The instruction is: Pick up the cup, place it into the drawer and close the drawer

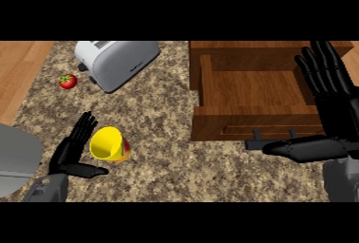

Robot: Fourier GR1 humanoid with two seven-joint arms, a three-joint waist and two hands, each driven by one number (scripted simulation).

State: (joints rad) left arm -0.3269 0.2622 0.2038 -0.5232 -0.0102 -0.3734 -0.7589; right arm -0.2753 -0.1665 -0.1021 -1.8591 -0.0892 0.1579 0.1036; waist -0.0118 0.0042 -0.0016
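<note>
Drawer (252, 97) seen pulled open at upper right of the counter (168, 156); right hand (326, 109) is spread flat over its right side, fingers straight, nothing held. Cup (108, 144) stands upright, just beside the left hand's straight, released fingers. Left hand is judged nearer.

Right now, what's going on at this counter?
The robot's left hand is open right beside a yellow cup standing upright on the granite counter, not yet grasping it. The wooden drawer stands pulled open with nothing visible inside, and the right hand is open, fingers straight, over the drawer's right side. A toaster and a strawberry sit further back, untouched.
</note>
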